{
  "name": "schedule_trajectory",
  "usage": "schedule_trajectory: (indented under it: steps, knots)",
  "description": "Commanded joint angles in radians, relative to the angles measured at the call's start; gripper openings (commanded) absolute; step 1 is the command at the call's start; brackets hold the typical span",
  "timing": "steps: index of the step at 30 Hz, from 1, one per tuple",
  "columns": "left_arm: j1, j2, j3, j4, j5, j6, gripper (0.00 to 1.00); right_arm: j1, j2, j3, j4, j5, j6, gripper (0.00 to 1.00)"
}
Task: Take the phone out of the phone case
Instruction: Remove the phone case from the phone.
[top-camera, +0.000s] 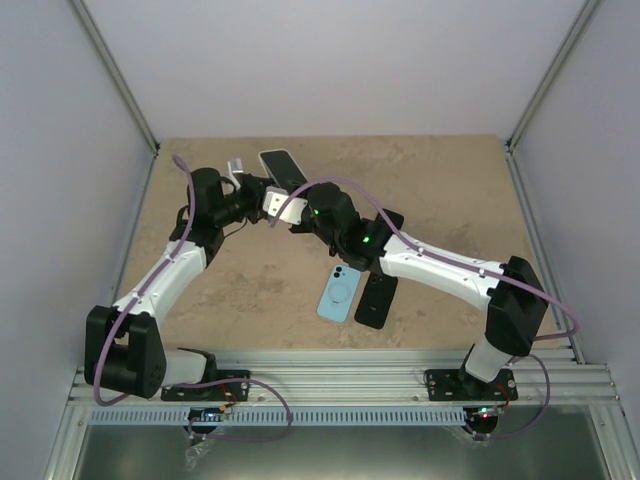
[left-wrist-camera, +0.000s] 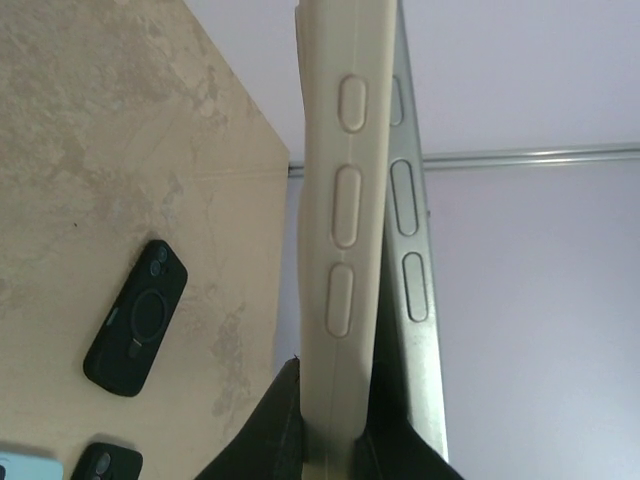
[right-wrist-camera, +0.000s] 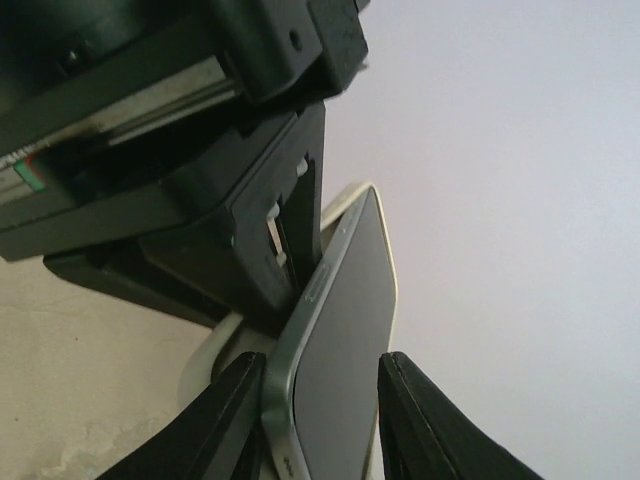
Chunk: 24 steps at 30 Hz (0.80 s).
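The phone (top-camera: 283, 168), with a dark screen and a grey metal edge, is held in the air over the back of the table. In the left wrist view its edge (left-wrist-camera: 410, 240) stands a little apart from the cream phone case (left-wrist-camera: 345, 230). My left gripper (left-wrist-camera: 335, 425) is shut on the case's edge (top-camera: 275, 205). In the right wrist view the phone (right-wrist-camera: 340, 350) sits between my right gripper's (right-wrist-camera: 320, 420) two fingers, which are still part open, with the case (right-wrist-camera: 215, 360) behind it. Both grippers (top-camera: 250, 190) (top-camera: 288, 212) meet at the phone.
A light blue case (top-camera: 340, 290) and a black case (top-camera: 376, 300) lie on the table under the right arm. The left wrist view shows a black case (left-wrist-camera: 136, 317) and a second black case (left-wrist-camera: 108, 463). Walls close in the back and sides.
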Motion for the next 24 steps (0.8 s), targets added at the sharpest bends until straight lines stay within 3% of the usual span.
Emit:
schedule_trajectory:
  steps: [1, 11, 15, 19, 24]
  knots:
    - [-0.022, -0.007, 0.016, 0.064, 0.110, -0.006, 0.00, -0.009, -0.026, 0.033, -0.020, -0.040, 0.049, 0.33]
    - [-0.022, -0.011, 0.028, 0.069, 0.131, -0.015, 0.00, -0.015, -0.009, -0.086, 0.195, 0.103, -0.158, 0.29]
    - [-0.022, -0.019, 0.020, 0.071, 0.133, -0.011, 0.00, -0.034, -0.002, -0.088, 0.193, 0.110, -0.152, 0.20]
    - [-0.022, -0.017, 0.020, 0.080, 0.141, -0.016, 0.00, -0.047, 0.004, -0.079, 0.190, 0.108, -0.149, 0.17]
    - [-0.022, -0.013, 0.020, 0.081, 0.144, -0.014, 0.00, -0.060, 0.007, -0.048, 0.148, 0.089, -0.122, 0.01]
